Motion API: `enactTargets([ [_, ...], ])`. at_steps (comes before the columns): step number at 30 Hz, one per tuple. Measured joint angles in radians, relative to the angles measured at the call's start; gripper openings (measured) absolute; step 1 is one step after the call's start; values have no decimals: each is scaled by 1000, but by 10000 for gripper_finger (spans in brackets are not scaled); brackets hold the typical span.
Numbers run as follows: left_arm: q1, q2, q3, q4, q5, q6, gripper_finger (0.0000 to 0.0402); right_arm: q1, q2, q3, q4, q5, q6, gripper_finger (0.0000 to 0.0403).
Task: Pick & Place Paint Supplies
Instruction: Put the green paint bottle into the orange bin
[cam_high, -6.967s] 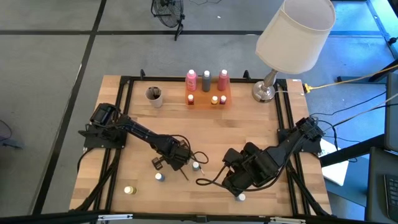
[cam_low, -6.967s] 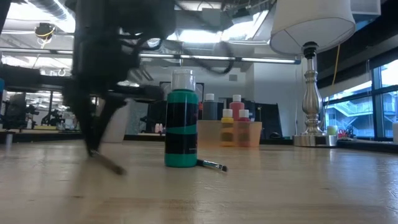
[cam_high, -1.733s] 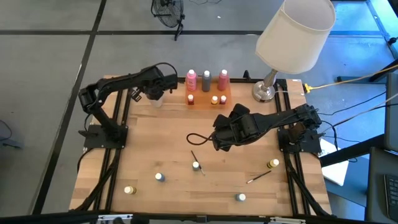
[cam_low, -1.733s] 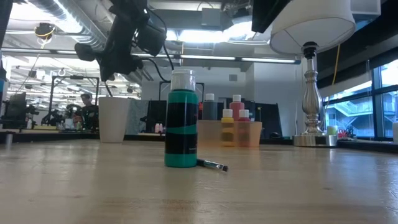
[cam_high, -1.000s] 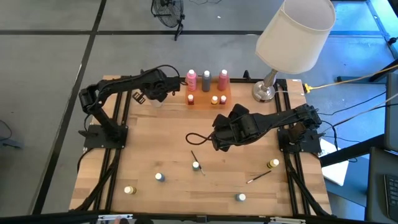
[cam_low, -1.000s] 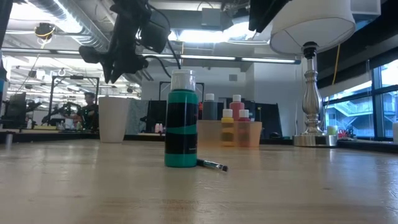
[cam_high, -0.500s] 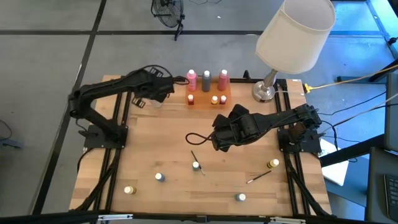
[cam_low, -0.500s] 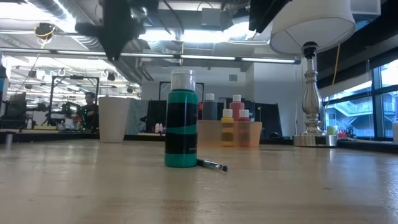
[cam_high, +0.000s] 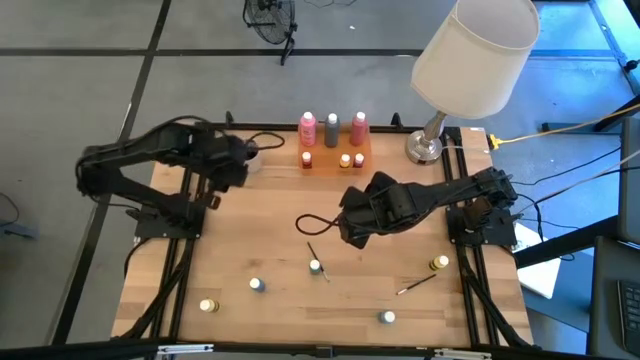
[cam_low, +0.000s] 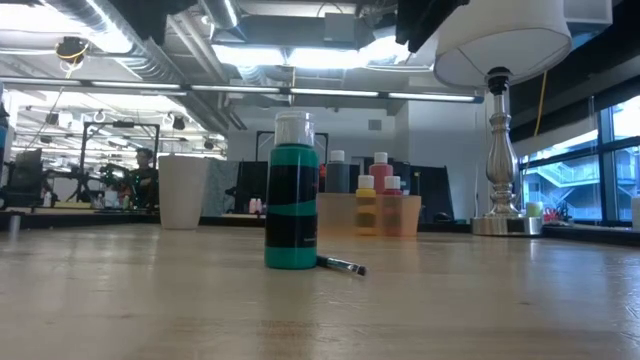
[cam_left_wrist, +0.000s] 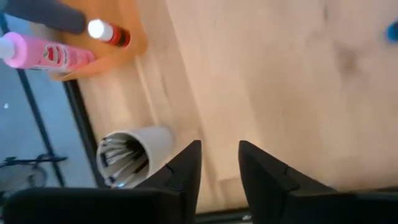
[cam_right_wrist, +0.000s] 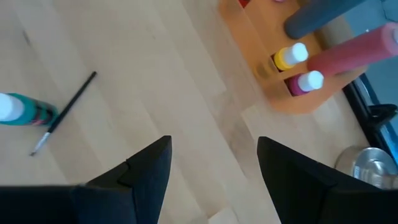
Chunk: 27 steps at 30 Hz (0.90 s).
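The orange tray (cam_high: 333, 150) at the far edge carries two pink bottles (cam_high: 308, 128), one grey bottle (cam_high: 332, 128) and small pots (cam_high: 345, 160). A teal bottle (cam_high: 315, 267) stands mid-table with a dark brush (cam_high: 312, 253) lying beside it. Loose pots (cam_high: 257, 285) and a second brush (cam_high: 417, 284) lie toward the near edge. My left gripper (cam_left_wrist: 219, 146) is open and holds nothing, hovering just beside the beige cup (cam_left_wrist: 134, 155), which has brushes in it. My right gripper (cam_right_wrist: 214, 140) hangs open above mid-table, between the tray and the teal bottle (cam_right_wrist: 22, 109).
A lamp with a silver base (cam_high: 428, 147) and a wide shade (cam_high: 475, 55) stands at the far right corner. A black cable loop (cam_high: 315, 222) trails from the right arm over mid-table. Black frame rails run along both table sides. Bare wood lies left of centre.
My left gripper has moved from the table's near left-middle toward the far side, beside the beige cup, rising out of the low view. The right arm has moved toward the far side, and the brush that was in my left gripper is no longer there.
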Motion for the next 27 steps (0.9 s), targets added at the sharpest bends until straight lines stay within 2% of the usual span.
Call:
enactTargets([
  [6, -69, -57, -22, 99, 75, -179, 152, 33, 0, 0, 26, 0, 16, 240],
  [12, -150, -104, -113, 174, 82, -383, 187, 82, 0, 0, 28, -5, 53, 240],
  [15, -185, -124, -166, 203, 81, -531, 195, 109, 0, 0, 28, -18, 75, 240],
  [21, -261, -148, -268, 229, 86, -954, 198, 164, 0, 0, 28, -26, 118, 240],
  [27, -347, -152, -343, 284, 83, -1078, 196, 205, 0, 0, 38, -38, 127, 240],
])
